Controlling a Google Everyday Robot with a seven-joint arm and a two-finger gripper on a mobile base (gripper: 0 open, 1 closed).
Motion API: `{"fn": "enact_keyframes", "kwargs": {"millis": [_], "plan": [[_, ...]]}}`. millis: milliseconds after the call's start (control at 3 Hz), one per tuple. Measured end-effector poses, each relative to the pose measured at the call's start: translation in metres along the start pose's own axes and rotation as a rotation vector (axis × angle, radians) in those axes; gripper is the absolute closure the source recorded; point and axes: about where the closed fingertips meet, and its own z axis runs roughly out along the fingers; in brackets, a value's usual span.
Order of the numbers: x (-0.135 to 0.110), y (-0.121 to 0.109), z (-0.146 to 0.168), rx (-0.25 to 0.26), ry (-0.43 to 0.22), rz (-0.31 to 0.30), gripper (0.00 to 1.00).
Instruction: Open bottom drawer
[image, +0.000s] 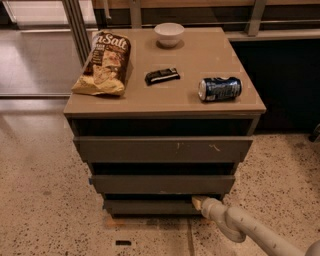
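Note:
The bottom drawer (150, 206) is the lowest and narrowest of three flat grey-brown fronts on a low cabinet (165, 107). It looks almost flush under the middle drawer (162, 184). My gripper (198, 202) comes in from the lower right on a pale arm (240, 227). Its tip sits at the top right edge of the bottom drawer front, in the dark gap under the middle drawer. The top drawer (162, 149) has pale scratch marks.
On the cabinet top lie a chip bag (104, 62), a white bowl (169, 34), a dark wrapped bar (162, 76) and a blue can (220, 88) on its side. Speckled floor (45, 190) surrounds the cabinet. A metal post (77, 25) stands back left.

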Motion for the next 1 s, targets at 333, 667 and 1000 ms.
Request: {"fn": "enact_keyframes", "kwargs": {"millis": [333,667,1000], "plan": [[-0.002,-0.013,0.026,0.065,-0.015,-0.002,1.00],[-0.002,-0.013,0.026,0.066,-0.015,-0.002,1.00],[0.008,-0.018,0.026,0.090,0.015,0.011,1.00]]}}
